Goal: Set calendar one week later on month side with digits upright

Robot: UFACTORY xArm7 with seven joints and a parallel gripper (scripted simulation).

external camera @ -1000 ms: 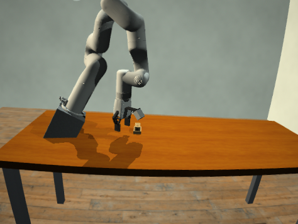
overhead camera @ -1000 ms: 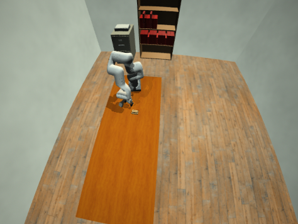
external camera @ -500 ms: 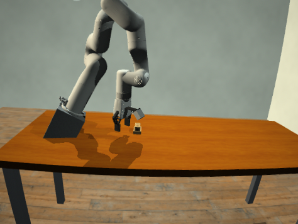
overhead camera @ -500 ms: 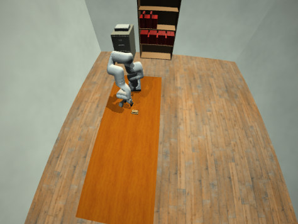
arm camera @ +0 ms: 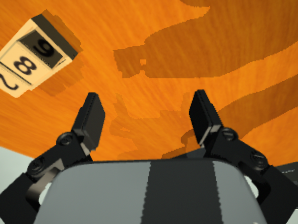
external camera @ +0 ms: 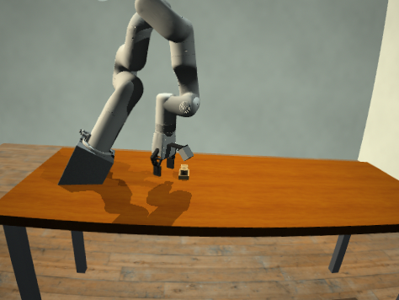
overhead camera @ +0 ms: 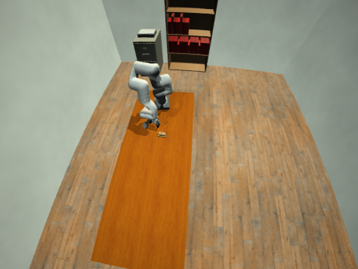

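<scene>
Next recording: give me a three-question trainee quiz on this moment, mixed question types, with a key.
1. True or false: the gripper holds a calendar cube.
2. In the wrist view, which digit is on top of the cube next to the one topped with 2?
3. The calendar stands: A) between the jaws, B) on the table beside the gripper, C) on the floor.

Key: 1. False; the jaws are open and hold nothing. 2. 8. 3. B.
</scene>
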